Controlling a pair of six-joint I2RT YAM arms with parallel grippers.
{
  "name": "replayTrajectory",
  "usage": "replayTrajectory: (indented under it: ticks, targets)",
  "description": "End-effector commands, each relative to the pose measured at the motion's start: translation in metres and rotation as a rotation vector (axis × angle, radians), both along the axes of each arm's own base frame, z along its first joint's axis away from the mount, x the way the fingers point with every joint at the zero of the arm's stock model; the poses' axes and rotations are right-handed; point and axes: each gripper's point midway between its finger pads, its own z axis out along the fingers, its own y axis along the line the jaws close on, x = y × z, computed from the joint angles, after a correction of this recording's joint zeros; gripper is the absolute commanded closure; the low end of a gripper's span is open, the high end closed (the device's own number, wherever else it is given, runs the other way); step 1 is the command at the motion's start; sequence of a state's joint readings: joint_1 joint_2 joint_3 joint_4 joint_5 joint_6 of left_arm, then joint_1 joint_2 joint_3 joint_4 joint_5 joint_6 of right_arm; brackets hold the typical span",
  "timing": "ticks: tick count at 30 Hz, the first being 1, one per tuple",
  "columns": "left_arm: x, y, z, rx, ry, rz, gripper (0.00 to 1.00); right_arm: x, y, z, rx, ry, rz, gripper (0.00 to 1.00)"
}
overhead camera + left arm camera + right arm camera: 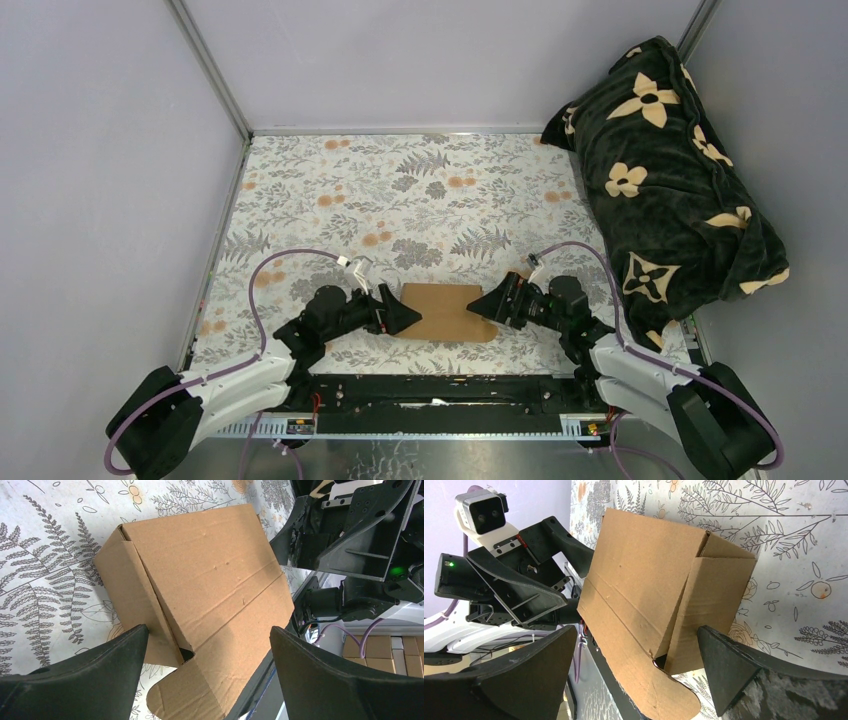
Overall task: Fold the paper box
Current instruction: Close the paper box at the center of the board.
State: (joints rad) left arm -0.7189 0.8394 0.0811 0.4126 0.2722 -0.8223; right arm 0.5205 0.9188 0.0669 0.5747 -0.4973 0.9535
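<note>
Left fingers (100, 665) and right fingers (734, 670) are both spread wide, facing each other across the paper box (448, 312). It lies between them on the flowered tabletop (400, 190), one rounded flap unfolded. A dark flowered blanket (670, 170) is heaped beyond the right fingers, well apart.

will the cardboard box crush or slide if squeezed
The paper box looks thin and hollow, so probably light and likely to slide on the tablecloth when pushed. The gap at its end flaps suggests the walls could buckle under a firm squeeze. Its untucked rounded flap would probably flop.
</note>
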Motion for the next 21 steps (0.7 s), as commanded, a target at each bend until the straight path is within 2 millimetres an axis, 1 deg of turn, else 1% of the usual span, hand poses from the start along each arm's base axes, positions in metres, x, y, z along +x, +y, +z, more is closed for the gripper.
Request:
replayTrajectory:
  ticks: [1,12,21]
  targets:
    - [0.001,-0.004,0.011,-0.050,-0.034,-0.012,0.02,0.002,0.006,0.015,0.059,-0.039,0.026,0.00]
    - [0.000,-0.005,0.013,-0.057,-0.027,-0.018,0.02,0.002,0.008,0.022,0.071,-0.048,0.034,0.00]
    - [0.001,-0.006,0.024,-0.057,-0.035,-0.019,0.02,0.004,0.009,0.032,0.078,-0.061,0.035,0.00]
